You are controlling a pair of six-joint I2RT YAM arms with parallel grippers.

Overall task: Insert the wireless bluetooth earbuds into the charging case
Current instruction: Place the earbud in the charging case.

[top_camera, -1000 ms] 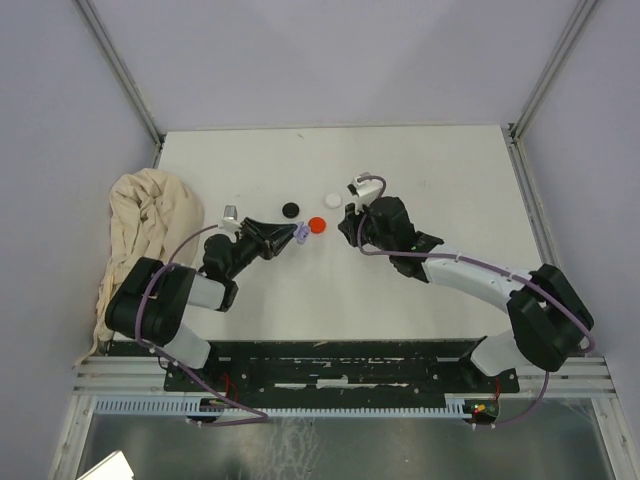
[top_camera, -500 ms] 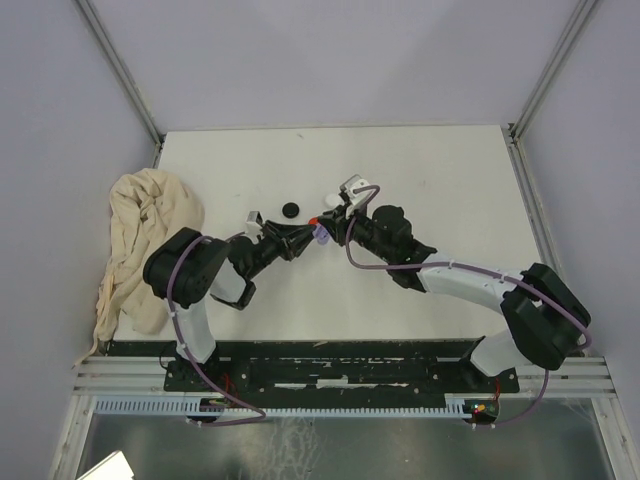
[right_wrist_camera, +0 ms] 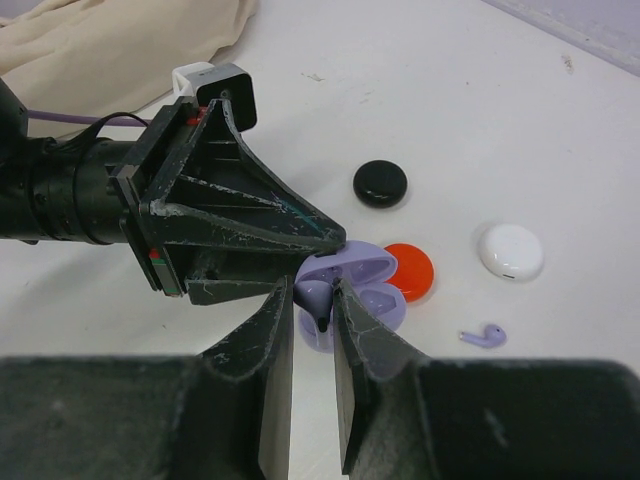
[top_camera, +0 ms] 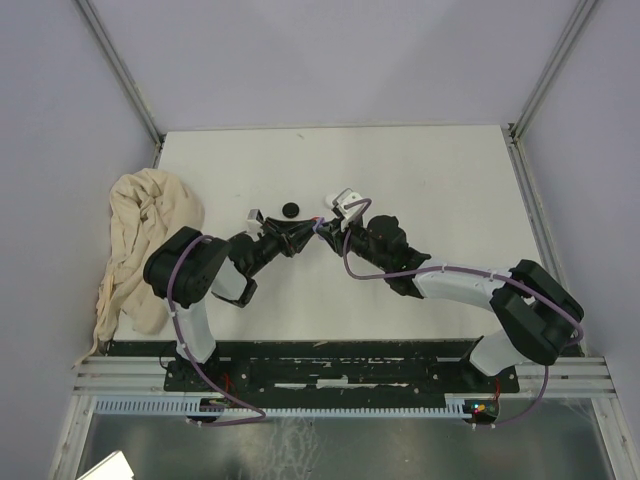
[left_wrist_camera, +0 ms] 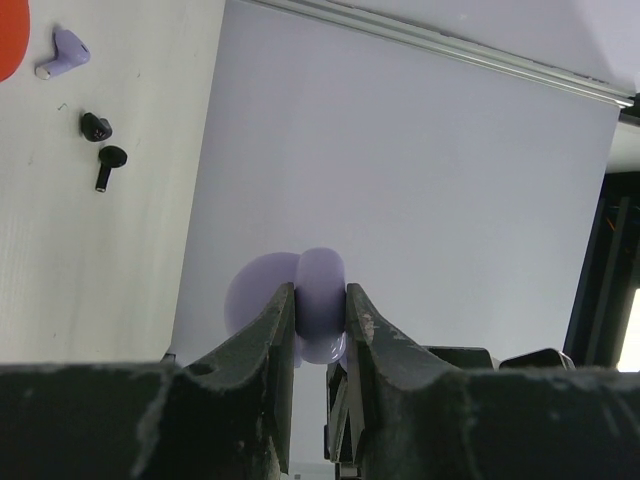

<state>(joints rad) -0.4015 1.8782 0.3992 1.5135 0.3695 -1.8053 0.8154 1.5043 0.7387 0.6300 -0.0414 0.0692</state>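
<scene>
Your left gripper (left_wrist_camera: 321, 300) has its jaws nearly closed, pinching the lilac charging case (left_wrist_camera: 322, 268) by its edge and holding it clear of the counter (top_camera: 430, 170). In the right wrist view the case hangs open like a clamshell, with its two halves spread toward your right arm.

Your right gripper (right_wrist_camera: 313, 292) has its jaws drawn in to a narrow gap, and they grip a lilac earbud (right_wrist_camera: 317, 304) with its dark tip pointing down. That earbud sits right at the mouth of the open case, against the lower half. You cannot tell from these views whether it is seated in its pocket. From above, the two grippers meet tip to tip near the middle of the counter.

A second lilac earbud (right_wrist_camera: 483, 336) lies loose on the counter, near the red disc (right_wrist_camera: 412, 271) and the white disc (right_wrist_camera: 511, 250). The black disc (right_wrist_camera: 380, 184) sits apart, farther left. Two black earbuds (left_wrist_camera: 101, 145) lie close together on the counter, near the loose lilac one. A crumpled beige cloth (top_camera: 140, 230) is heaped at the counter's left edge.
</scene>
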